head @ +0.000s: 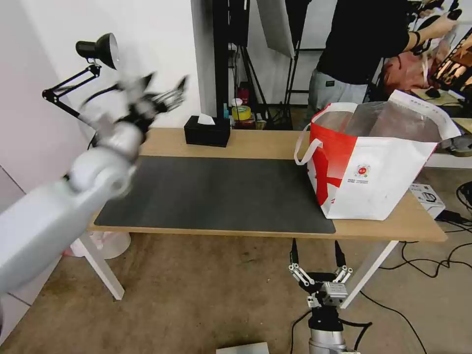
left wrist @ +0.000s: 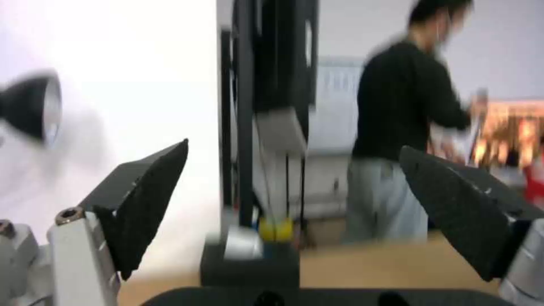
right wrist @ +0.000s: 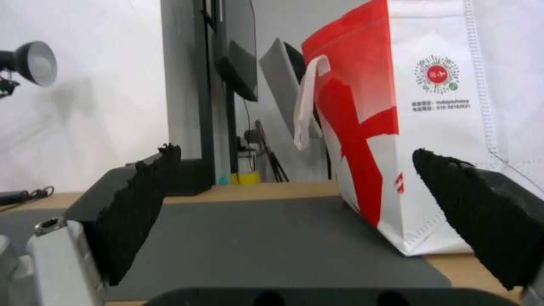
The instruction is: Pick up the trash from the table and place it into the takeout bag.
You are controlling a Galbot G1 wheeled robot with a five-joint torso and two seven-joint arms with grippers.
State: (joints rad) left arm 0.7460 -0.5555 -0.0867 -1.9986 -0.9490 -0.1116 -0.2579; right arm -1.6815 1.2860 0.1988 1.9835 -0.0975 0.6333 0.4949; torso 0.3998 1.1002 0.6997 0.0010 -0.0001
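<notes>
1. The bag is white with red panels, a red cross-like shape on its side, silver foil lining, white loop handles and a small round red logo ringed by dots.
2. The table is light wood on white legs.
3. The mat is plain dark grey.
4. The tissue box is black, with a white tissue.
5. The lamp is black.
6. Both grippers, left and right, have black pads on silver-grey bodies.
7. The floor is brownish.
</notes>
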